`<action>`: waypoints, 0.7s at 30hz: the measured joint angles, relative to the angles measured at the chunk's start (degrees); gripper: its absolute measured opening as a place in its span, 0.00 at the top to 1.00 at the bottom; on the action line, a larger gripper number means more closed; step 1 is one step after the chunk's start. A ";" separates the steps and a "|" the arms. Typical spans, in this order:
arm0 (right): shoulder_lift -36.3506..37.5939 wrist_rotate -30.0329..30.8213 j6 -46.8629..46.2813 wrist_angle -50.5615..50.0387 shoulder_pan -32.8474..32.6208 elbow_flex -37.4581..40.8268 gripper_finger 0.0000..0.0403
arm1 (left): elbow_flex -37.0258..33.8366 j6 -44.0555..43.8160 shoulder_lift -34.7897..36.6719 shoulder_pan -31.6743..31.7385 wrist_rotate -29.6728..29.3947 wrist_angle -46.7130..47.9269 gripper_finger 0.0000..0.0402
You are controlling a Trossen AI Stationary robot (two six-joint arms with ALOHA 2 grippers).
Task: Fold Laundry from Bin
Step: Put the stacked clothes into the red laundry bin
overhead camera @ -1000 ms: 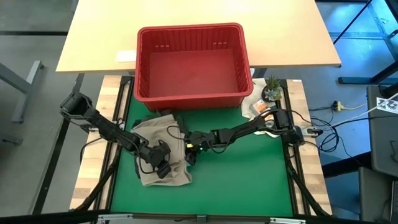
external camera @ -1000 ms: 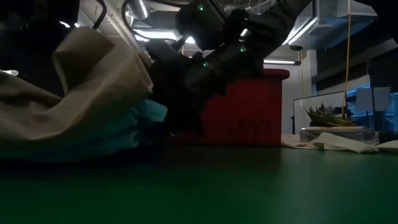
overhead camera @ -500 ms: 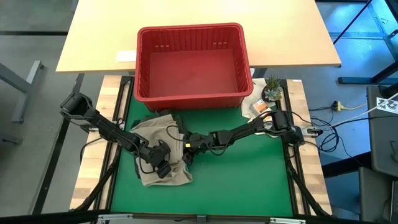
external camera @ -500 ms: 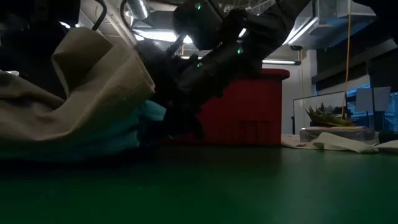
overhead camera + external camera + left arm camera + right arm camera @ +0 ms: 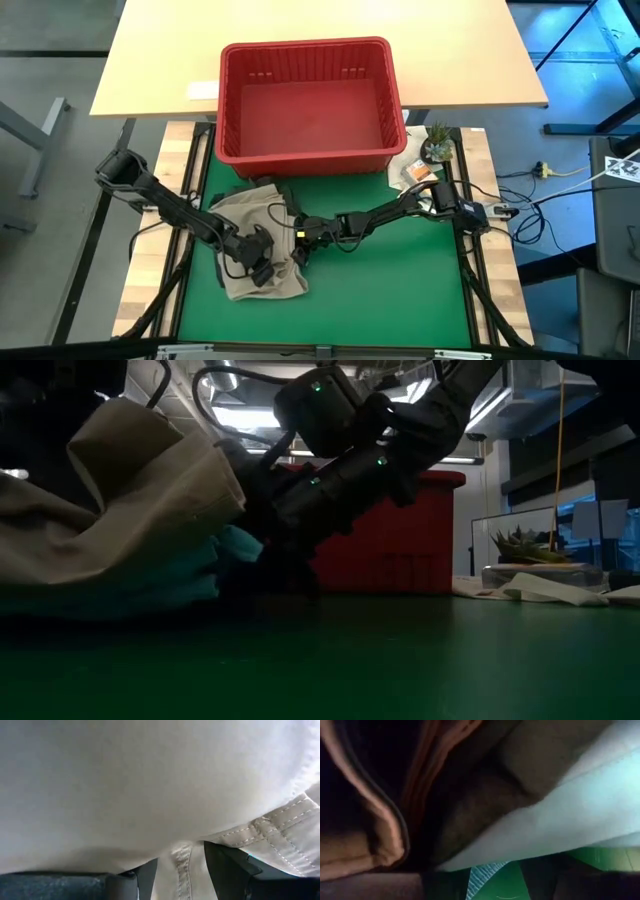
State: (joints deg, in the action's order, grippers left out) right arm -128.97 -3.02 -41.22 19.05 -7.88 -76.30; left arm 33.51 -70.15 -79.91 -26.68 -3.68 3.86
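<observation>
A pile of laundry lies on the left half of the green mat (image 5: 390,270). A beige-tan garment (image 5: 250,215) is on top, with a light teal garment (image 5: 235,547) and dark cloth (image 5: 485,805) under it. The red bin (image 5: 310,100) stands past the pile at the mat's far edge. My left gripper (image 5: 262,265) is over the pile's near part, part open on the beige garment (image 5: 150,785). My right gripper (image 5: 297,248) is low at the pile's right edge and open. Bare mat shows between its fingers (image 5: 492,880), and the teal edge (image 5: 560,820) is just ahead of them. I cannot tell whether they touch it. My left gripper stands over the beige garment at a stitched seam (image 5: 182,862), which runs between its two fingers (image 5: 227,867). The fingers slant down onto it from the table's left. The cloth rises in a hump (image 5: 140,460) above the pile, and its lower part rests on the teal garment.
A white cloth bag (image 5: 410,170) and a small potted plant (image 5: 437,145) sit at the mat's far right corner. A wooden table (image 5: 470,60) stands beyond the bin. The mat's right half and near strip are bare green.
My right gripper has sunk toward the mat and edged left toward the pile's right edge, rolling a little about its own axis. The pile and my left gripper have kept still.
</observation>
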 joint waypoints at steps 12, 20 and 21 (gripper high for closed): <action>-0.15 0.30 -0.16 -0.59 0.00 -0.10 0.62 | -0.01 -2.13 12.88 0.04 0.79 6.88 0.61; -0.20 0.17 -0.16 -0.71 0.00 -0.06 0.62 | 0.01 -6.96 22.77 0.02 5.01 16.98 0.61; -0.20 0.11 -0.16 -0.74 0.00 -0.04 0.62 | 0.01 -7.57 23.69 0.02 5.45 17.76 0.61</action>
State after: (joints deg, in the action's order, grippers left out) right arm -129.16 -2.91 -41.39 18.31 -7.88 -76.34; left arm 33.52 -77.72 -56.21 -26.65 1.78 21.62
